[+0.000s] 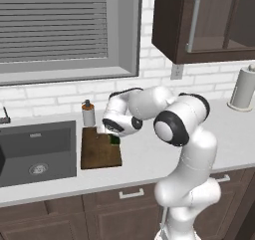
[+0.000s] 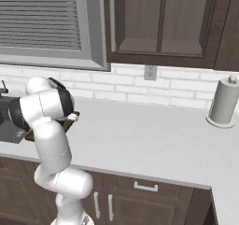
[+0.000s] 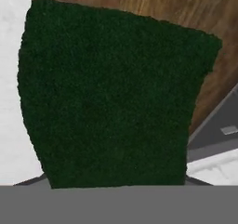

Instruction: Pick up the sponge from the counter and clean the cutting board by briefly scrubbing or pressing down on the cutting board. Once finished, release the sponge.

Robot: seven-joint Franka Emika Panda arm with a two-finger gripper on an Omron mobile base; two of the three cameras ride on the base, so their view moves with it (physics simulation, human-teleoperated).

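Hand view showed you the sponge [image 3: 111,102] very close up, its dark green fuzzy side taking up most of the picture. You could see the brown wood of the cutting board [image 3: 186,9] right behind it, and a bit of the white counter [image 3: 11,79] off to one side. The sponge sat right in front of the hand, and its finger tips just showed at the bottom of the picture, closed on the sponge from both sides.

From the left base view, you saw a small green bit of sponge [image 1: 115,140] under the gripper [image 1: 112,133], at the right edge of the cutting board [image 1: 99,152]. The board lay flat on the counter [image 1: 144,154], just beside the dark grey sink [image 1: 37,152]. A soap bottle [image 1: 88,113] stood just behind the board, by the wall. A paper towel roll [image 1: 243,88] stood far off to the right.

From the right base view, the arm covered most of the cutting board [image 2: 73,116]. You saw the paper towel roll [image 2: 224,100] well apart on the counter [image 2: 149,135].
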